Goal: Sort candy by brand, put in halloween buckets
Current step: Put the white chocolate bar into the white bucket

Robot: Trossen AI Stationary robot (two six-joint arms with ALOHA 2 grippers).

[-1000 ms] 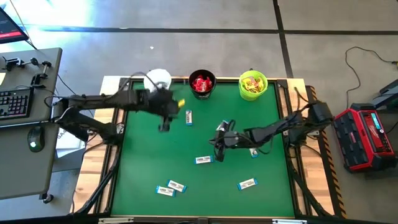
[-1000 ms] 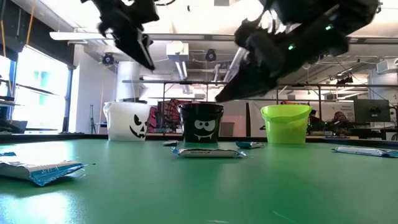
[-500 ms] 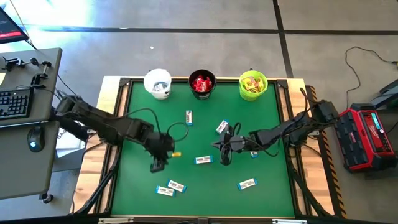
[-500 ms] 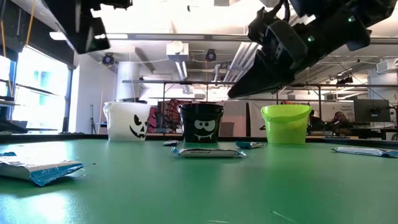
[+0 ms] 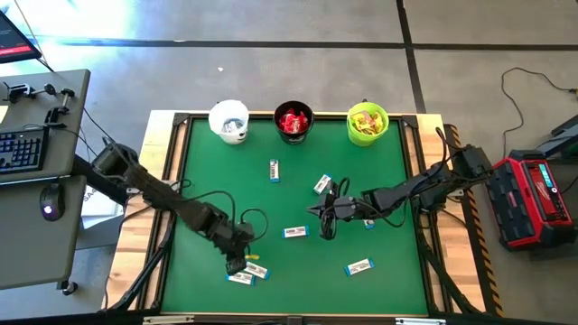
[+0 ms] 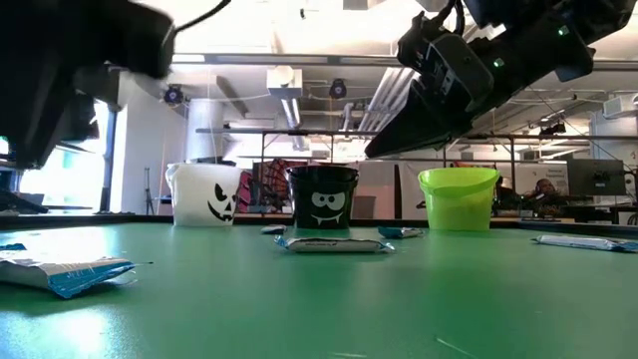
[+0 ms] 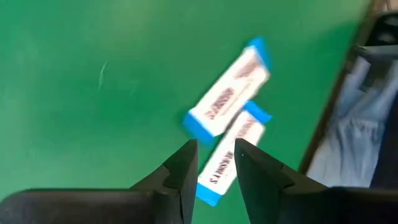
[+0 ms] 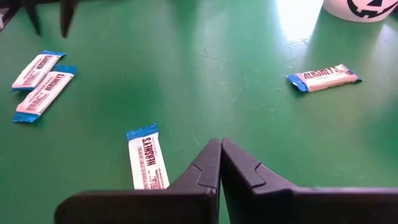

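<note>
Two white-and-blue bars (image 5: 249, 272) lie side by side near the table's front edge. The left gripper (image 5: 237, 264) hangs just above them, fingers a little apart, empty. The right gripper (image 5: 326, 224) waits mid-table, closed, empty; another bar (image 5: 294, 232) lies beside it.

I saw the green table (image 5: 379, 171) spread under both pincers. Well off beyond the left pincer, past the table's edge, a grey desk (image 5: 36, 226) held a black keyboard (image 5: 20, 149) and a mouse (image 5: 47, 211). Far out beyond the right pincer, a red-and-black box (image 5: 528, 200) sat on the floor (image 5: 271, 81).
</note>
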